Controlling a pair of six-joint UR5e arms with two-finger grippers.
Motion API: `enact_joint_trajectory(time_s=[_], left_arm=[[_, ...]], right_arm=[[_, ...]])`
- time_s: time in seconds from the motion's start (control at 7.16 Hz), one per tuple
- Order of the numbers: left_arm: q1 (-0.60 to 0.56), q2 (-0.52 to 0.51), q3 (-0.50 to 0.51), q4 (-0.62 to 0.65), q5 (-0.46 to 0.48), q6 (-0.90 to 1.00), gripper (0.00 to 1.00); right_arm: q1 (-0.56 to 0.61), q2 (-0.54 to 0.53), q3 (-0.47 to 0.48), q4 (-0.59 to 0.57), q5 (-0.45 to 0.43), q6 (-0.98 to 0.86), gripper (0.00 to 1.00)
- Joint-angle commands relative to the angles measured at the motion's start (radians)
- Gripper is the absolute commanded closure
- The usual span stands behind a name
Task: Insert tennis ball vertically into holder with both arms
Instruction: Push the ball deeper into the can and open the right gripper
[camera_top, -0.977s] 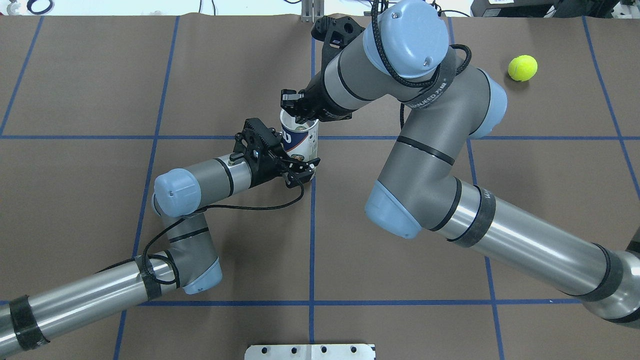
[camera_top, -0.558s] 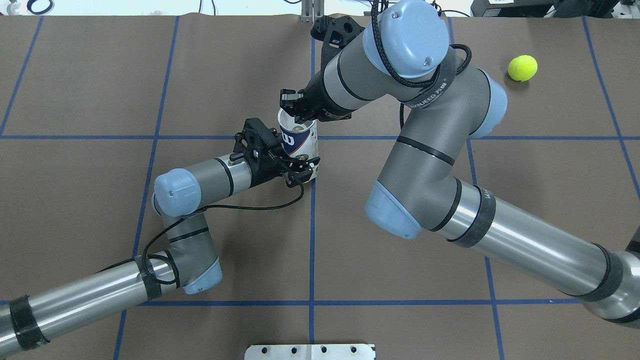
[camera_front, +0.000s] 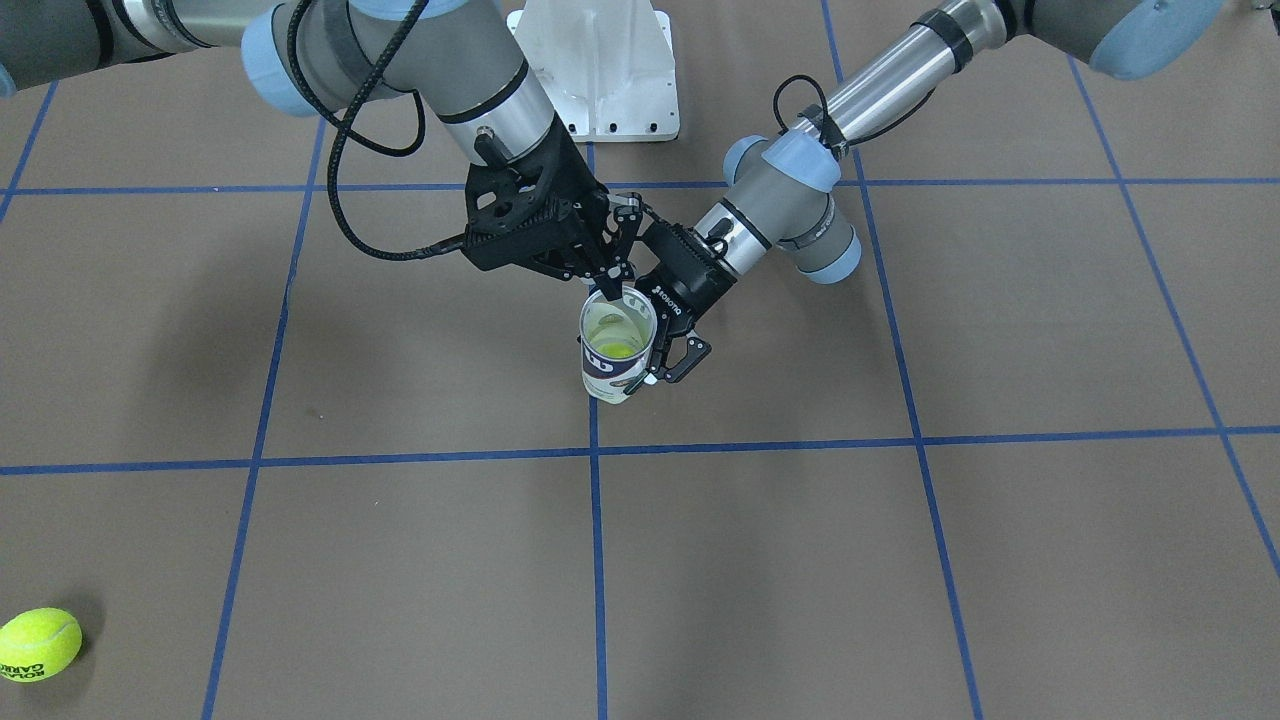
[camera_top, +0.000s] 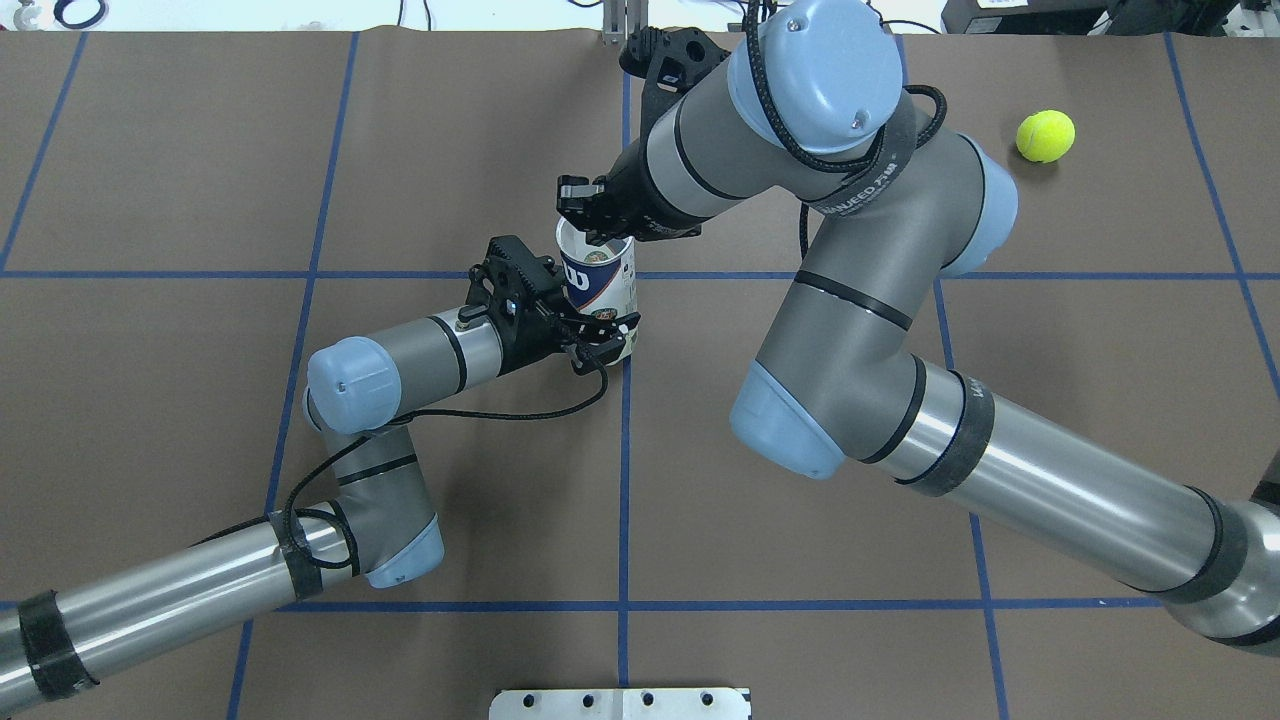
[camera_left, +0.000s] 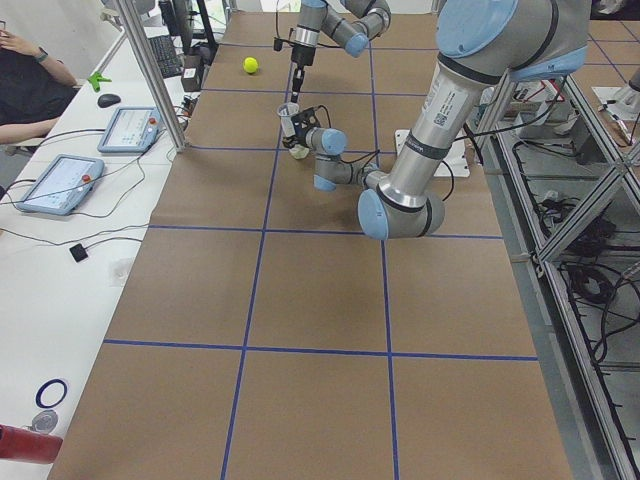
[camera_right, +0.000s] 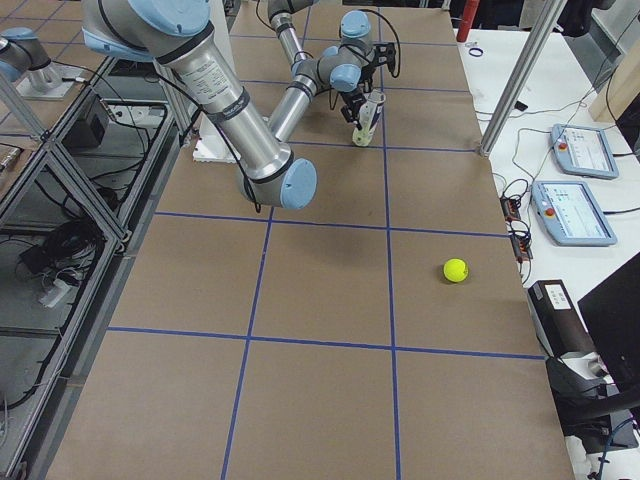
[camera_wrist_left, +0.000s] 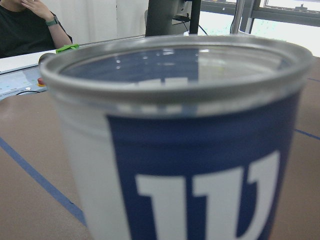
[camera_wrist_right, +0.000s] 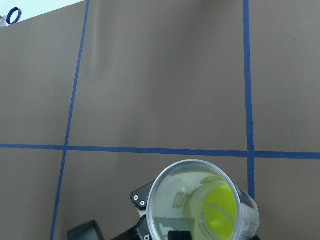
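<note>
The holder stands upright mid-table, a clear can with a navy and white label, and fills the left wrist view. My left gripper is shut on its lower part from the side. A yellow tennis ball lies at the bottom inside the can, also seen from above in the right wrist view. My right gripper hangs just over the far edge of the rim, shut and holding nothing. A second tennis ball rests on the table at the far right.
The white pedestal base is bolted at the robot's side. A side table with tablets and a seated person lies beyond the far edge. Blue tape lines cross the brown mat.
My right gripper has drifted slightly up but is still at the holder's rim. The left gripper and the holder have stayed put.
</note>
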Motion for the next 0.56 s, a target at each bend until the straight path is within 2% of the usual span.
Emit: enact_joint_trajectory(time_s=[0.0,0.42], left_arm=[[-0.001,0.002,0.0,-0.002,0.002,0.0,0.03],[0.0,0.002,0.0,-0.002,0.0,0.0,0.01]], right_arm=[[0.011,-0.002,0.017,-0.008,0.005,0.004,0.0],[0.058,-0.012,0.026,-0.011,0.041,0.003,0.0]])
